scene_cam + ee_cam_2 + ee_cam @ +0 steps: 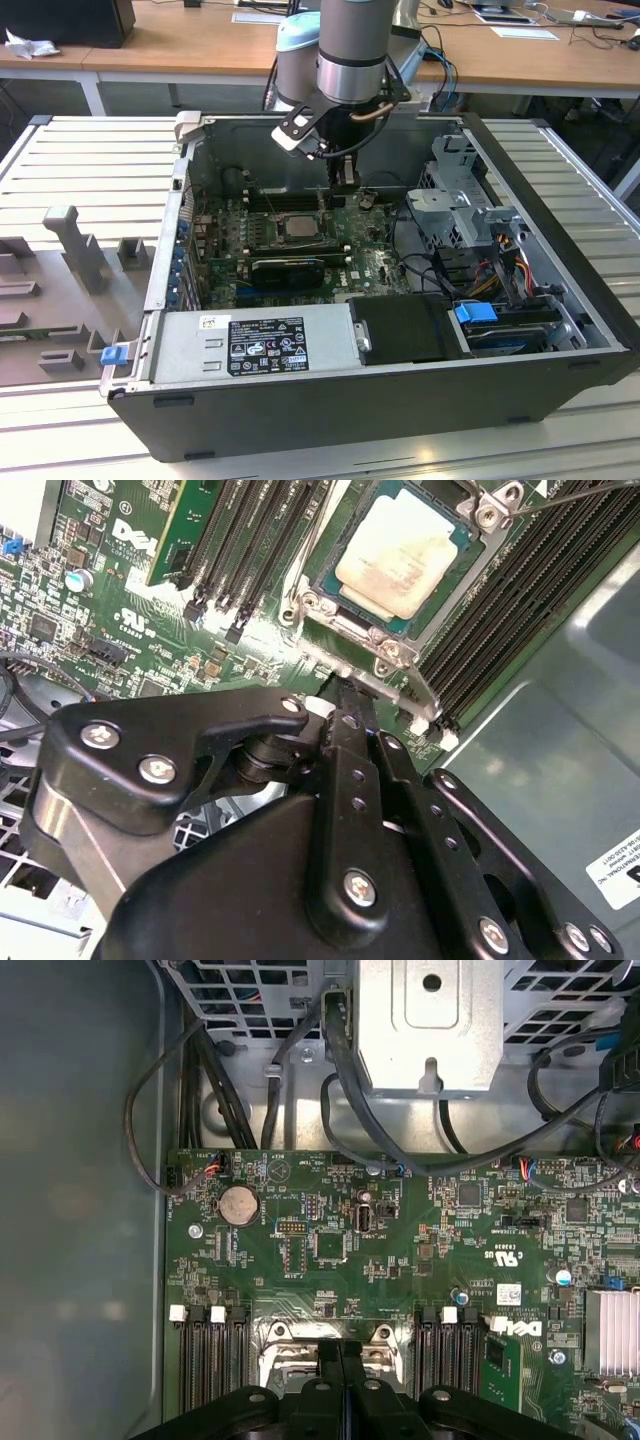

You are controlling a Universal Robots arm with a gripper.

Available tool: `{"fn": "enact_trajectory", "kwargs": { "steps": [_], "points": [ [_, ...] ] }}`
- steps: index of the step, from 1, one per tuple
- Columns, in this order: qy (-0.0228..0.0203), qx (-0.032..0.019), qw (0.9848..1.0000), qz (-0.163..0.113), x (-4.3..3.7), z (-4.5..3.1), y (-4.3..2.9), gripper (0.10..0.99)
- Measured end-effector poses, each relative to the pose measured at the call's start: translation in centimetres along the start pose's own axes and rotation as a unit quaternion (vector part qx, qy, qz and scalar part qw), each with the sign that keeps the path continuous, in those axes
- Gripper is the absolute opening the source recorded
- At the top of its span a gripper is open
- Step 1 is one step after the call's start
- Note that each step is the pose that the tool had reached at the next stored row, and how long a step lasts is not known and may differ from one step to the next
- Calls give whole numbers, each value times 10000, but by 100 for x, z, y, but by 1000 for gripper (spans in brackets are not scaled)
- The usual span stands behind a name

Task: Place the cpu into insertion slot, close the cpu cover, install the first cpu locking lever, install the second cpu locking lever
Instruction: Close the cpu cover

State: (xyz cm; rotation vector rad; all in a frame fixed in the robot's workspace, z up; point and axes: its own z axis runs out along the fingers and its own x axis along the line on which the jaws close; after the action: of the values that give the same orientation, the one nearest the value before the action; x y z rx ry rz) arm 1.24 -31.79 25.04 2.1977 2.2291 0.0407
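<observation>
Gripper, jaws pressed shut on nothing visible, sits just beside the cpu, seated in its socket with the cpu cover still raised.

Wooden desks stand behind a ribbed grey metal table under even light.

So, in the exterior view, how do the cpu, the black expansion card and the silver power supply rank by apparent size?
1. power supply, by far the largest
2. expansion card
3. cpu, the smallest
</observation>
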Motion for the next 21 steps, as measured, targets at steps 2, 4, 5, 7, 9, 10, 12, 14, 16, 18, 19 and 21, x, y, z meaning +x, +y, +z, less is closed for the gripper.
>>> {"fn": "enact_trajectory", "kwargs": {
  "steps": [2,4,5,7,9,10,12,14,16,18,19,21],
  "points": [
    [0,0,10000,1,0,0,-7,106],
    [0,0,10000,1,0,0,-20,106],
    [0,0,10000,1,0,-1,-24,106],
    [0,0,10000,1,0,-1,-37,106],
    [0,0,10000,1,1,-1,-54,106],
    [0,0,10000,1,1,-1,-64,106],
    [0,0,10000,1,1,-1,-77,106],
    [0,0,10000,1,1,-1,-95,106],
    [0,0,10000,1,2,0,-111,106],
    [2,0,10000,1,2,24,-163,106],
    [2,0,10000,1,2,42,-186,106],
    [3,0,10000,1,3,81,-272,106]
  ]
}}
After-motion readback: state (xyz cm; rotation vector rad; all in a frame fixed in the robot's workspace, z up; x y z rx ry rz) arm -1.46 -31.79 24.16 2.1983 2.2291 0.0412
